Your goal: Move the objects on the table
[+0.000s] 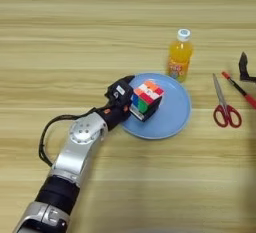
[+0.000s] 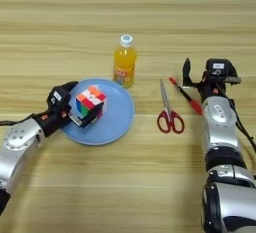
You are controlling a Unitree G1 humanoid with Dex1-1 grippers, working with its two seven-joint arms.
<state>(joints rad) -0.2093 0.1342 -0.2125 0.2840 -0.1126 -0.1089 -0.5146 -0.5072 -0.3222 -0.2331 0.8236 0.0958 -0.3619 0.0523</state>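
The left gripper (image 1: 136,108) has its fingers open beside the puzzle cube (image 1: 147,99), which rests on the blue plate (image 1: 175,117), so the cube looks delivered and released. The orange-juice bottle (image 1: 180,55) stands just behind the plate; the scissors (image 2: 168,107) and red pen (image 2: 186,96) lie to its right on the table (image 1: 100,27), seemingly still to move. Beyond the pen, the right gripper (image 2: 192,79) hovers; its fingers are open.

Left gripper (image 2: 82,114) was open beside the cube (image 2: 90,105) on the blue plate (image 2: 117,119), centre-left; scissors (image 2: 169,110) and pen (image 2: 186,96) lay right.
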